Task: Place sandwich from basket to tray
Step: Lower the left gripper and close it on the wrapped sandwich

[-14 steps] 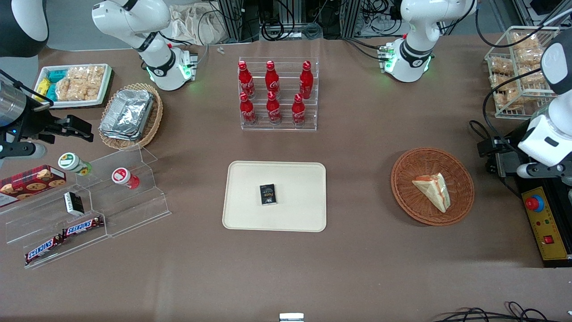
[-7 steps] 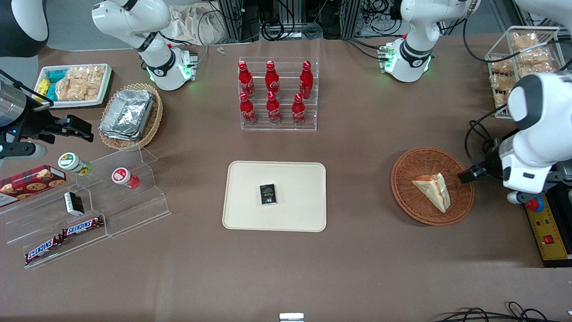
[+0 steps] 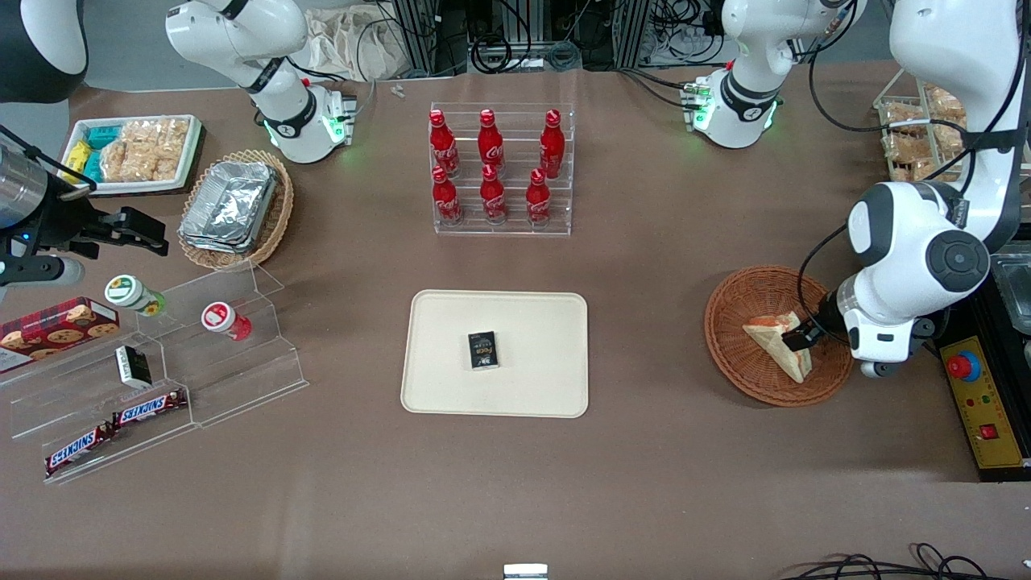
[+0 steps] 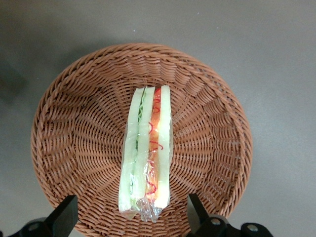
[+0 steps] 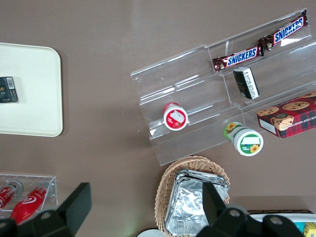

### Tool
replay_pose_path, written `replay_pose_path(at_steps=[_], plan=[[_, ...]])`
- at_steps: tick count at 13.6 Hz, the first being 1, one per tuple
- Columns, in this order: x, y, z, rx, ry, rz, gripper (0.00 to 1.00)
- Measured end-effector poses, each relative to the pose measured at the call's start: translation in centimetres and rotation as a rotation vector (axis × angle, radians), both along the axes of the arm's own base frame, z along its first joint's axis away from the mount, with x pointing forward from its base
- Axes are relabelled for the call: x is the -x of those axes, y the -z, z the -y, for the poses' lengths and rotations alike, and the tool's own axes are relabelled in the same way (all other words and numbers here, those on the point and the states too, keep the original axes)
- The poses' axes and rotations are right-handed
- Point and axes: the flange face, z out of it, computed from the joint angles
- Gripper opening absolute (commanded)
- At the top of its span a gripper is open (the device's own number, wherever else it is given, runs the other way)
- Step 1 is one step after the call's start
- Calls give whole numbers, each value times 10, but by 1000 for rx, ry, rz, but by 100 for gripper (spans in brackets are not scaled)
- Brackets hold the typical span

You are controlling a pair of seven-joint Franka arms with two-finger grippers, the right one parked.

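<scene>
The sandwich [image 3: 773, 340] is a wrapped white-bread wedge with red-orange filling. It lies in the round reddish-brown wicker basket [image 3: 737, 366] toward the working arm's end of the table. In the left wrist view the sandwich [image 4: 147, 153] lies on edge in the middle of the basket [image 4: 74, 128]. My gripper [image 3: 805, 338] hangs above the basket's rim and the sandwich's thick end. It is open and empty, its fingertips [image 4: 65, 215] wide apart either side of the sandwich's end. The cream-beige tray [image 3: 532, 318] lies mid-table with a small black pack [image 3: 482, 350] on it.
A clear rack of red bottles [image 3: 493, 169] stands farther from the front camera than the tray. A yellow control box with a red button [image 3: 979, 403] lies beside the basket at the table's edge. A wire basket of snack packets [image 3: 914, 137] stands farther back.
My arm has swung in from the table's edge, bringing the gripper over the basket and the sandwich. The sandwich and tray have not moved.
</scene>
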Motion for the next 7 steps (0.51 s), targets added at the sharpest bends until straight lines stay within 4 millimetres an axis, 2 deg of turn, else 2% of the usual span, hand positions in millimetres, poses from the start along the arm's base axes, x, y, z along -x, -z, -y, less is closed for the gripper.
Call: replay_pose_path(at_steps=[2,7], plan=[[3,7,0,-2,3,0,100],[21,42,0,-20,28,-5,100]])
